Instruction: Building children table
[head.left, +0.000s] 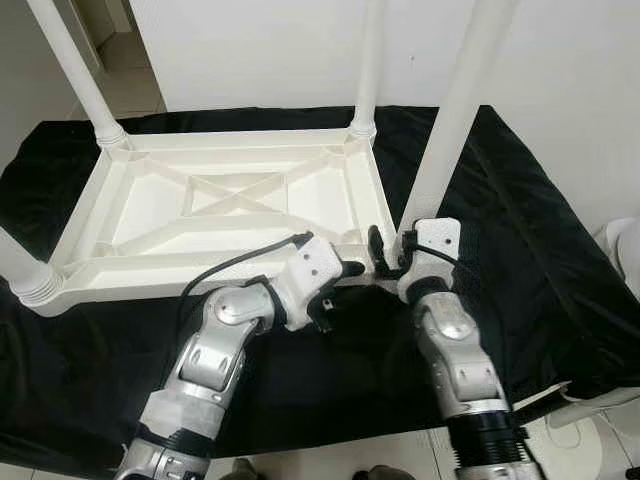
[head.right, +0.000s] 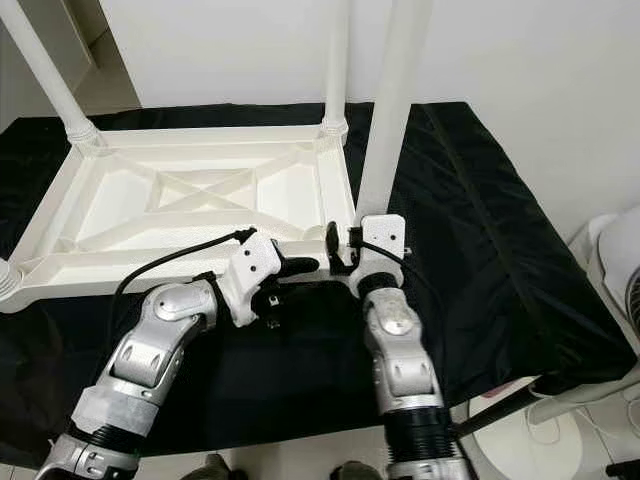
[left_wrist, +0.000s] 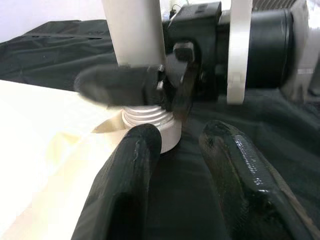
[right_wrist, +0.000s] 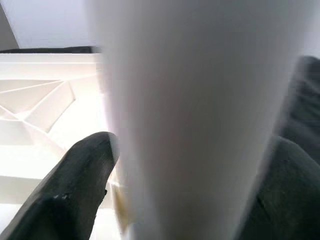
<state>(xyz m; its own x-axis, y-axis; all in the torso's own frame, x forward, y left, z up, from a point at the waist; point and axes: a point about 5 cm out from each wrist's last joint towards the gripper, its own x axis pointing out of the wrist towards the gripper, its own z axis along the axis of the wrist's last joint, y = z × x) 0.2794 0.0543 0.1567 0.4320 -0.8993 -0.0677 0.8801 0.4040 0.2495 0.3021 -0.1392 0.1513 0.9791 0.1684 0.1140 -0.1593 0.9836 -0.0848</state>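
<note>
Right wrist view has the right gripper (right_wrist: 195, 165) clamped around the white plastic table leg (head.left: 455, 115), which stands upright, long axis vertical, at the near right corner of the upturned white plastic tabletop (head.left: 235, 205) on the black cloth (head.left: 520, 210). Just beside its threaded base, the left gripper (left_wrist: 190, 165) hovers with fingers slightly parted, holding nothing.

Plain white wall (head.left: 260, 50) behind; pale tiled floor (head.left: 135, 85) — black cloth (head.left: 520, 230) spread underneath
</note>
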